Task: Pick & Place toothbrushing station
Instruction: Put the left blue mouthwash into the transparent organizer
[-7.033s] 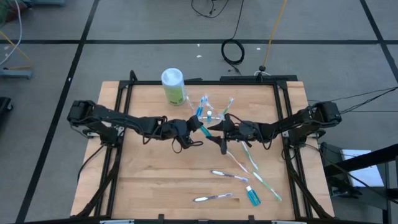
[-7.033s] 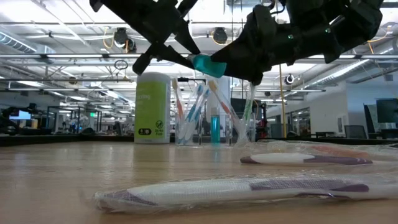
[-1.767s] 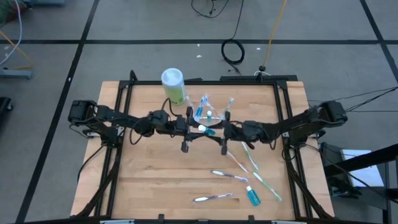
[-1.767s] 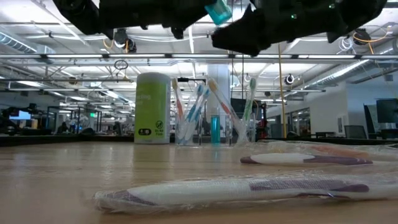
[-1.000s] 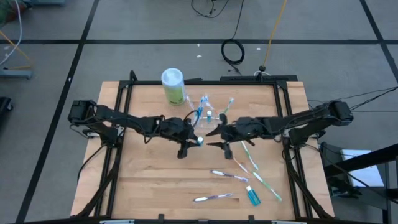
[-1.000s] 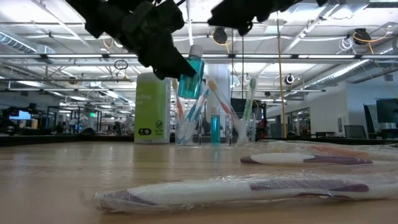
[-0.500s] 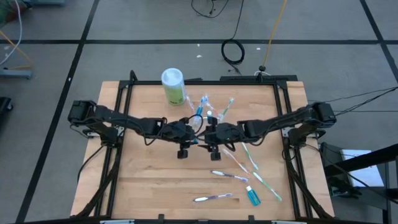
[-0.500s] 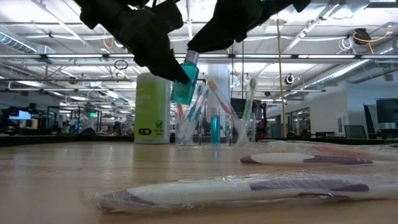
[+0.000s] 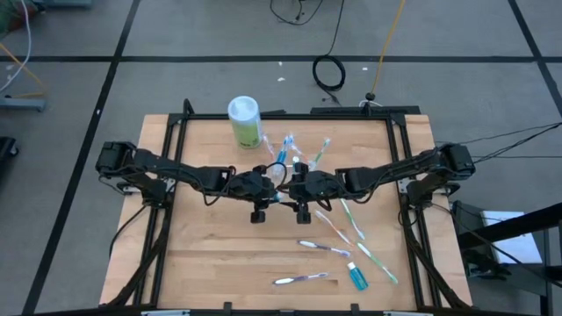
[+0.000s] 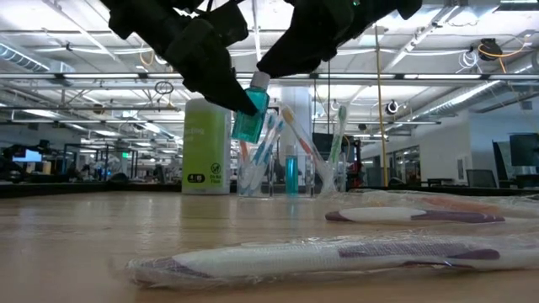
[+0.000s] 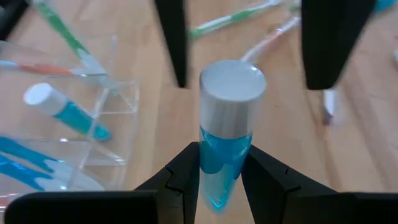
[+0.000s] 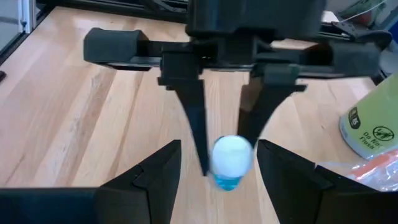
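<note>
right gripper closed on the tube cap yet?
No. In the right wrist view the right gripper has its fingers spread wide either side of the white cap of the blue tube, which the left gripper pinches.

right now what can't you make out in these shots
- Whether the right end effector touches the small blue white-capped tube: its open fingers flank the cap, contact unclear in the right wrist view.
- Tube's lower end: hidden between the left end effector fingers, left wrist view.
- Small clear plastic cup's upper left: partly hidden by the tube, low view.
- Green canister: cut off by the right wrist view's edge.
</note>
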`<state>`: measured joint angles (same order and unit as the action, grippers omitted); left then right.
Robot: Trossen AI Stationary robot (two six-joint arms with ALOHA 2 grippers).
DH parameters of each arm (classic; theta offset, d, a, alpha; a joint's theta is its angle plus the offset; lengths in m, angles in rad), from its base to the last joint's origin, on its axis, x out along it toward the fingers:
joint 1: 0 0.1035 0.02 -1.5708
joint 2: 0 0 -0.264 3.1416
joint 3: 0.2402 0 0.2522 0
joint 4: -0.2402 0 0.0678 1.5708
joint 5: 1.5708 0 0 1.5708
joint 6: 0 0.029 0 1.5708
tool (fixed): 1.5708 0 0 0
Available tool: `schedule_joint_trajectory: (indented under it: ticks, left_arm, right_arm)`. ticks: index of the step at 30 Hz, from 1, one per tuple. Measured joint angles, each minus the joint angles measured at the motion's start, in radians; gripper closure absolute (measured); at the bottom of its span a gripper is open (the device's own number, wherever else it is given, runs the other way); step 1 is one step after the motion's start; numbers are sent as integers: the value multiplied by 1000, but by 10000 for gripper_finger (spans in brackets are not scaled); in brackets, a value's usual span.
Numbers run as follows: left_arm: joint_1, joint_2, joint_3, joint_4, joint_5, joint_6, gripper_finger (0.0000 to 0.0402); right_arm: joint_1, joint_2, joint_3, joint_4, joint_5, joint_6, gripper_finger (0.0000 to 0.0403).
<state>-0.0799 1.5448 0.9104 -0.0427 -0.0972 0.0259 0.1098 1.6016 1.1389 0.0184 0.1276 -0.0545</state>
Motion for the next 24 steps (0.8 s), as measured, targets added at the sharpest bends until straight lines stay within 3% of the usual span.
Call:
schedule_joint_trajectory:
  ticks: [24]
  left_arm:
    - [1, 0, 0, 62, -10, 23, 293]
  right_arm:
    - [-15, 0, -39, 85, -1, -11, 258]
